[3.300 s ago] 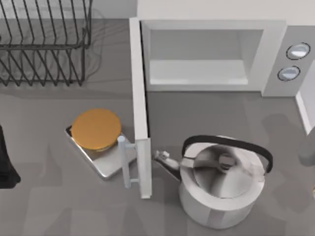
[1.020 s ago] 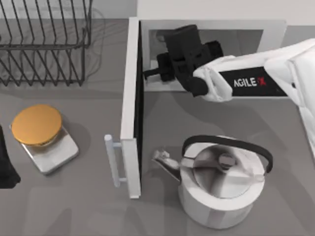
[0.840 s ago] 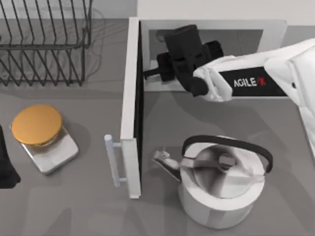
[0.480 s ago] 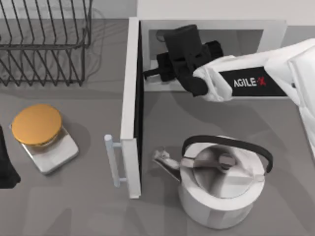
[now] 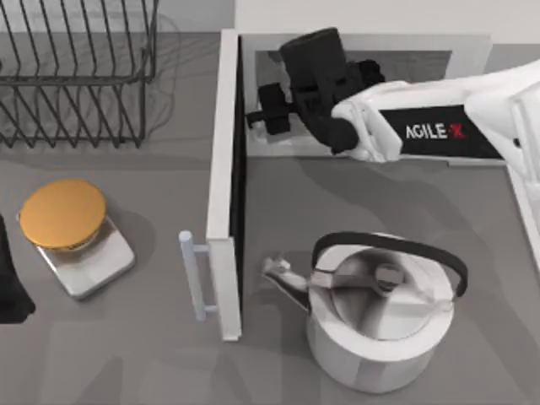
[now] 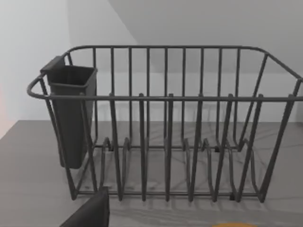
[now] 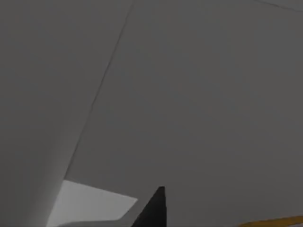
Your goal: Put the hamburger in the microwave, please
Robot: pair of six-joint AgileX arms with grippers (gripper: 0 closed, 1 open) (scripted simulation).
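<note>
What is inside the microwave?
The right gripper reaches into the microwave past its open door. The arm covers the cavity floor, so any hamburger is hidden.

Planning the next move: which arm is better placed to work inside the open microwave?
Right. The right claw is inside the microwave cavity, past the open door. The left arm is parked at the table's left edge, facing the dish rack, outside that door.

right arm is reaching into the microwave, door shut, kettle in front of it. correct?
Not quite: the door is open, swung out toward the front with its handle on the top view's left. The rest holds in the top view: the right tool is inside the microwave cavity, and the kettle stands in front.
</note>
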